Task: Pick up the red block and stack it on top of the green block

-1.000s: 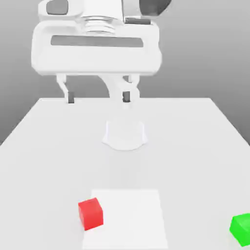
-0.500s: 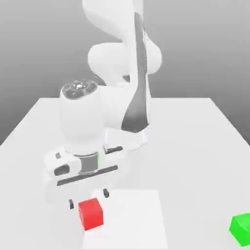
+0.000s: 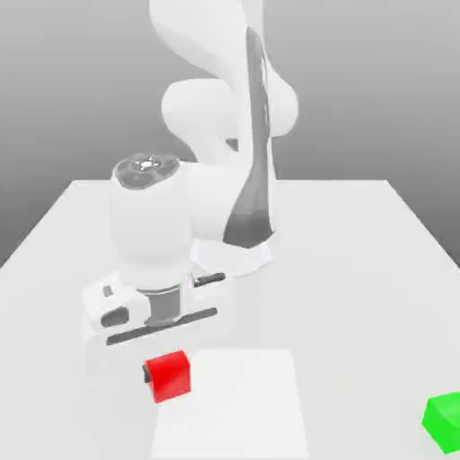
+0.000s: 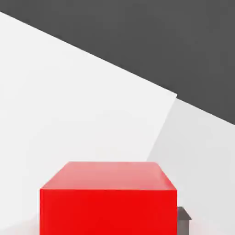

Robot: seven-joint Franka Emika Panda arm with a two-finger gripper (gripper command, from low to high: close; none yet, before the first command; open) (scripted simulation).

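Exterior view: gripper (image 3: 167, 370) has dropped from high above the desk (image 3: 359, 269) and now pinches the red block (image 3: 168, 376), which sits at 7 o'clock. Green block (image 3: 443, 420) waits at 4 o'clock, so lifting comes next.

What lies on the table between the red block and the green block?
A flat white square does. The table is bare from that square to the green block at the exterior view's right edge.

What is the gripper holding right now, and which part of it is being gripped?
The gripper holds the red block by two opposite side faces, just above the table.
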